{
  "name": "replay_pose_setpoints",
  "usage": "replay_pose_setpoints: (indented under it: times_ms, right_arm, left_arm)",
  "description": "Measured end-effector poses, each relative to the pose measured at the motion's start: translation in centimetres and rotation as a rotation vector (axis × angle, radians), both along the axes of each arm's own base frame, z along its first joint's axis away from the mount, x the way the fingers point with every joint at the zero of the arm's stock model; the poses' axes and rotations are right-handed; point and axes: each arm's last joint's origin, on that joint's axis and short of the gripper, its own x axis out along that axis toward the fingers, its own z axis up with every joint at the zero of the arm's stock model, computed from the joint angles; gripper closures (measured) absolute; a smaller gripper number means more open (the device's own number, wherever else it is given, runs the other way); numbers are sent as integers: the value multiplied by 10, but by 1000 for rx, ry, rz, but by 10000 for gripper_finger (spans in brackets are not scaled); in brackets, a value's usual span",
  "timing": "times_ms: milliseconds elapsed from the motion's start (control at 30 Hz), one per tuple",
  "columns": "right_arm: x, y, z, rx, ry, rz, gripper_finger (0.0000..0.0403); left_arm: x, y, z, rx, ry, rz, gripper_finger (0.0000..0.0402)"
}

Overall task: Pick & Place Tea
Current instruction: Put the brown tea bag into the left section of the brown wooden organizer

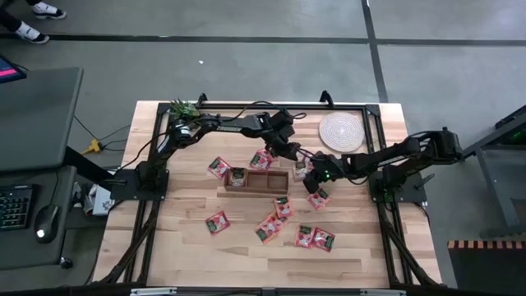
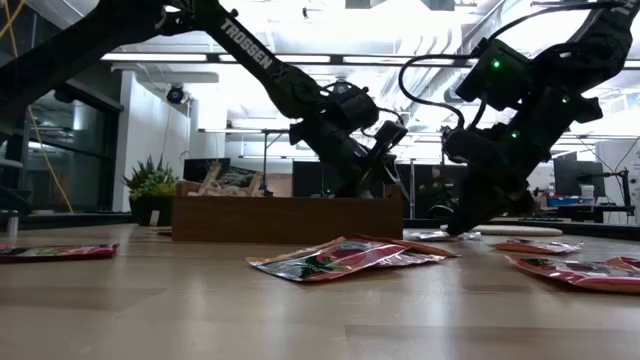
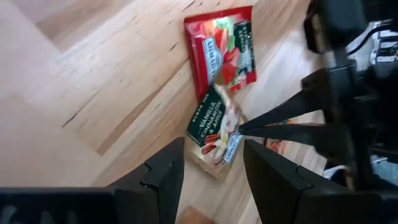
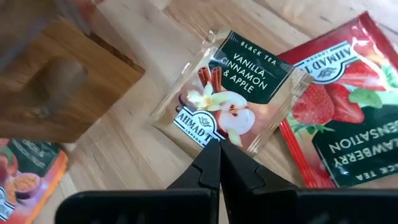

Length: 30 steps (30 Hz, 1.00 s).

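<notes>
A dark green and white tea sachet [image 4: 239, 93] is at the right end of the wooden box [image 1: 256, 182], partly over a red sachet [image 4: 348, 106]. My right gripper [image 4: 217, 149] is shut on its edge. My left gripper [image 3: 214, 171] is open and points down at the same sachet [image 3: 217, 124]; its fingers stand either side of the sachet's near corner without visibly touching it. More red sachets [image 1: 283, 207] lie loose on the table, and some [image 1: 237, 175] green and cream ones stand in the box's left compartment. My right gripper pinches the green and white sachet by the middle of one edge [image 4: 217, 138], only at the fingertips [image 3: 249, 127]. The fingers slant down at it from the table's right side. The sachet looks tilted up off the table; whether its far corner rests on the red sachet, I cannot tell.
A round woven mat [image 1: 341, 131] lies at the far right and a small plant [image 1: 185, 111] at the far left. Loose sachets [image 1: 312, 238] are spread over the near half of the table, with bare wood at the near left [image 1: 177, 247].
</notes>
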Motion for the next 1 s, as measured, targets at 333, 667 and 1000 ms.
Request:
replay_pose_setpoints:
  times_ms: [333, 667, 1000]
  right_arm:
    - [1, -1, 1, -19, -13, -12, 403]
    - [5, -1, 4, -20, -61, -9, 403]
    - [5, -6, 6, -31, -78, -38, 403]
  left_arm:
    - [5, -13, -26, -86, 48, -58, 238]
    - [14, -13, -15, -59, 22, -72, 238]
    - [15, -11, -11, -53, 18, -74, 238]
